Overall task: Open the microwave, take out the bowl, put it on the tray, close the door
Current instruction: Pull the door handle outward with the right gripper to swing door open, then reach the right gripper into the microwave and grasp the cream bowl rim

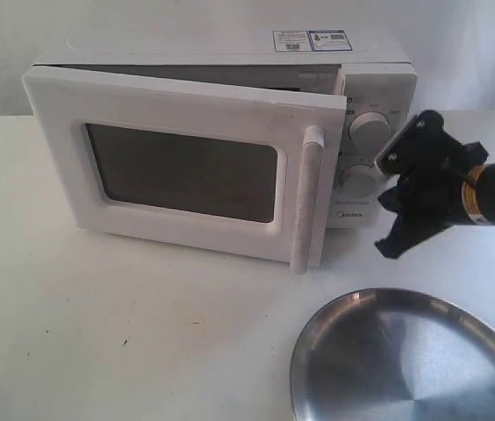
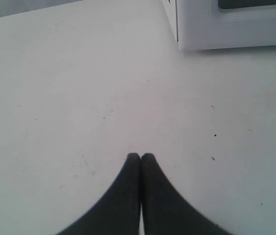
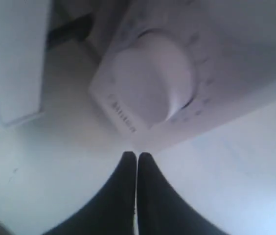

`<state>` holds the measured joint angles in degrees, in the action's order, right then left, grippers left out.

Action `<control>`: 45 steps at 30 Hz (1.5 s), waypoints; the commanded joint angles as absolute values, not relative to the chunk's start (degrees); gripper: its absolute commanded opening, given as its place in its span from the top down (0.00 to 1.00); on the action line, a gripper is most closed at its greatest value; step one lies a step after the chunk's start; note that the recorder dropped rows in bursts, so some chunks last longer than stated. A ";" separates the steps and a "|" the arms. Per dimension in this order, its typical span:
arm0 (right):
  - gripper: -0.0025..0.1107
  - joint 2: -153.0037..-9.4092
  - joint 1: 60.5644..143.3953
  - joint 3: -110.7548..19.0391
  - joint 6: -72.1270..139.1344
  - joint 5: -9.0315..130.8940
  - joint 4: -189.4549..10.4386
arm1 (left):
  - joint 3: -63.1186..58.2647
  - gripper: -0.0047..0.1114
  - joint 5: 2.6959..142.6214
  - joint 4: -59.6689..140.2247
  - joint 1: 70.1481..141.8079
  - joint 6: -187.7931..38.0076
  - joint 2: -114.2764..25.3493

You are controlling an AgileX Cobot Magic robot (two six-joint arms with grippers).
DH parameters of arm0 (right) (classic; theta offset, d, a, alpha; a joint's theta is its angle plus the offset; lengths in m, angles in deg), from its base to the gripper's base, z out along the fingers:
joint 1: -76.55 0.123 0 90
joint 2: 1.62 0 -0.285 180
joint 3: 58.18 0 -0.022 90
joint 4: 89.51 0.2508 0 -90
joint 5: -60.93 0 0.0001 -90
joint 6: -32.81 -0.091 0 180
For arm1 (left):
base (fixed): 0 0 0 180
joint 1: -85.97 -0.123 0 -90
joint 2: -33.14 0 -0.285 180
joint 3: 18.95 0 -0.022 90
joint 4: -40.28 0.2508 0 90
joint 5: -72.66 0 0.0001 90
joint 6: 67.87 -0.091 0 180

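1. White tabletop point(image 1: 98, 333) ran back to a pale draped backdrop point(image 1: 2, 53).
2. One microwave point(image 1: 379, 66) stood at the rear centre of the tabletop, its long axis across the exterior view and its front toward the camera. Two dials point(image 1: 369, 127) sat one above the other on its panel, and two stickers point(image 1: 309, 40) lay on top.
3. One door point(image 1: 63, 149) hung partly open, hinged on the view's left, with its handle edge swung out from the body. Its single bar handle point(image 1: 309, 197) stood upright.
4. One tray point(image 1: 405, 368) lay flat at the front right, cut by the frame edge.
5. One right gripper point(image 3: 137, 157), fingers pressed together, hovered close before the lower dial.
6. One left gripper point(image 2: 141, 157), fingers likewise pressed together, hung well away from the door, outside the exterior view.
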<state>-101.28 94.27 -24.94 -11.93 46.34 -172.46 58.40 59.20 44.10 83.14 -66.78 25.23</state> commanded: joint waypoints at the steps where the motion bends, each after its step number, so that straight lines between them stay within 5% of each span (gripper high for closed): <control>1: 0.98 -100.38 94.23 -28.47 -4.41 33.26 -164.52 | 58.26 0.96 59.20 43.78 83.27 -66.64 25.35; 9: 0.98 -100.39 94.23 -28.92 -5.96 -4.68 -188.07 | 58.26 0.96 59.20 43.78 83.27 -66.64 25.35; 21: 0.98 -102.19 100.68 -28.92 -3.79 10.81 -156.22 | 58.26 0.96 59.20 43.78 83.27 -66.64 25.35; 30: 0.98 -110.87 110.33 -34.06 22.67 18.15 -141.22 | 58.26 0.96 59.20 43.78 83.27 -66.64 25.35; 45: 0.98 -129.89 114.29 -55.53 27.70 22.97 -138.81 | 58.26 0.96 59.20 43.78 83.27 -66.64 25.35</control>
<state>-127.55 114.22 -52.61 27.03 22.93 -139.41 58.40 59.20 44.17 83.14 -66.78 25.23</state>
